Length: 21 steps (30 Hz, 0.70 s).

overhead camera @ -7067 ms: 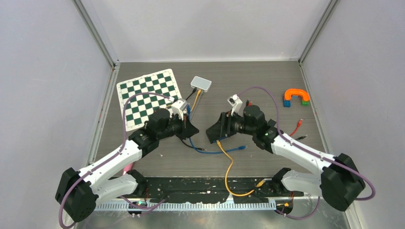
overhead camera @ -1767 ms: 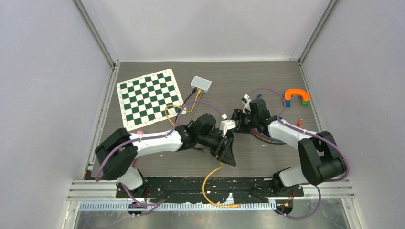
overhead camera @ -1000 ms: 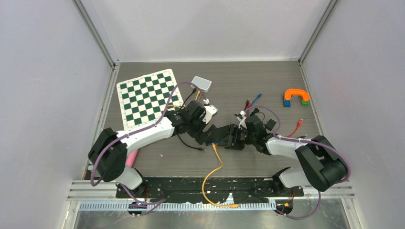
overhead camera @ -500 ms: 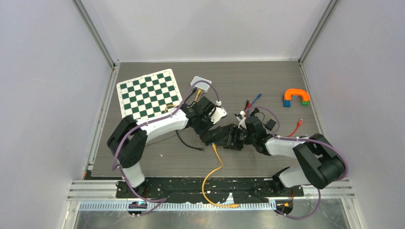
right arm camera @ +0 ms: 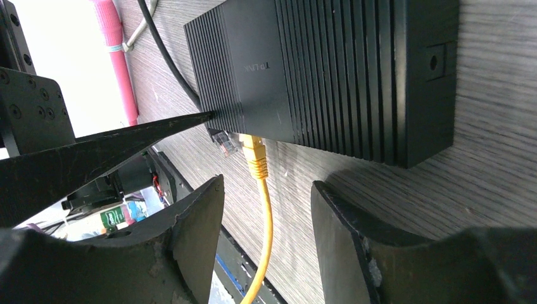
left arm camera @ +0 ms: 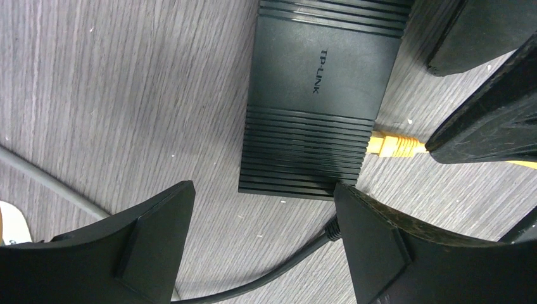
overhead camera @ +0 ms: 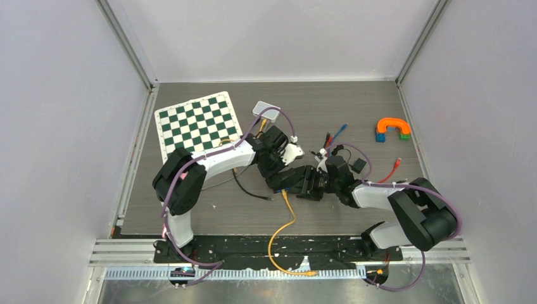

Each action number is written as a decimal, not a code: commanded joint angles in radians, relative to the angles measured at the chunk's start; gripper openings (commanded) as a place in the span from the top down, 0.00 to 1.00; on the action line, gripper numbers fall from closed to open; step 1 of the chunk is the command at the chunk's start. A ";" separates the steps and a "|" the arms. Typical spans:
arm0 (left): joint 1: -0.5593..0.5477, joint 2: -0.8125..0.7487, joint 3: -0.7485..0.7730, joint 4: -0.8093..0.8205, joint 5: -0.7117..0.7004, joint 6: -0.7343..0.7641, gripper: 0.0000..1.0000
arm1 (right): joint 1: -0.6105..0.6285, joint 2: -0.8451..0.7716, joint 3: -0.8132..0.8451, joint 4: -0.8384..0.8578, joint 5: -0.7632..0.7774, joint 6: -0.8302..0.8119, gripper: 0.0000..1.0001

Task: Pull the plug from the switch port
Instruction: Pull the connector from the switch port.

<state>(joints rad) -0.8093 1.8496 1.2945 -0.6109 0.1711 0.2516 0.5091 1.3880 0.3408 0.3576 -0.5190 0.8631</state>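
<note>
Step in hand: steadying the switch (left arm camera: 316, 95) with the left hand (left arm camera: 263, 244) so the right hand (right arm camera: 266, 237) can take the yellow plug (right arm camera: 254, 155) (my reading of the poses, not a thing seen).
Where the plug is: seated in a port on the switch's side face, its yellow cable (overhead camera: 286, 225) running toward the near edge of the desk (overhead camera: 354, 101).
Left hand: fingers spread wide, nothing held; one finger (left arm camera: 373, 247) is touching or very nearly touching the switch's corner, the other stands off to the side.
Right hand: fingers partly apart and empty, the plug lying ahead of the gap, not yet between the pads.
Doing it well: bracket the switch body across its width, not the black cord (left arm camera: 278, 275) beside it; close the right fingers on the plug's boot rather than the cable, then pull straight out along the port (a sideways tug would likely drag the light box).
Risk: the two hands are crowded close together.
Surface: grey wood-grain desk, smooth-looking, so the switch may slide.
Room: plain pale walls on three sides; a chessboard mat (overhead camera: 197, 128), a small white box (overhead camera: 266, 111) and coloured blocks (overhead camera: 392, 128) lie well apart from the work.
</note>
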 commanded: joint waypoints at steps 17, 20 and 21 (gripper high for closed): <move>0.011 0.003 0.005 0.002 0.144 0.009 0.17 | 0.006 0.034 -0.005 0.092 -0.008 0.025 0.42; 0.012 0.012 0.000 -0.001 0.141 0.001 0.17 | 0.007 0.036 -0.005 0.093 -0.010 0.025 0.42; 0.012 0.015 -0.003 0.002 0.131 -0.001 0.18 | 0.007 0.038 -0.005 0.093 -0.010 0.025 0.42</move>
<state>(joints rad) -0.8028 1.8626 1.2964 -0.6144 0.2848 0.2646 0.5091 1.4147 0.3397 0.4023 -0.5228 0.8822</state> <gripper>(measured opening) 0.827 0.585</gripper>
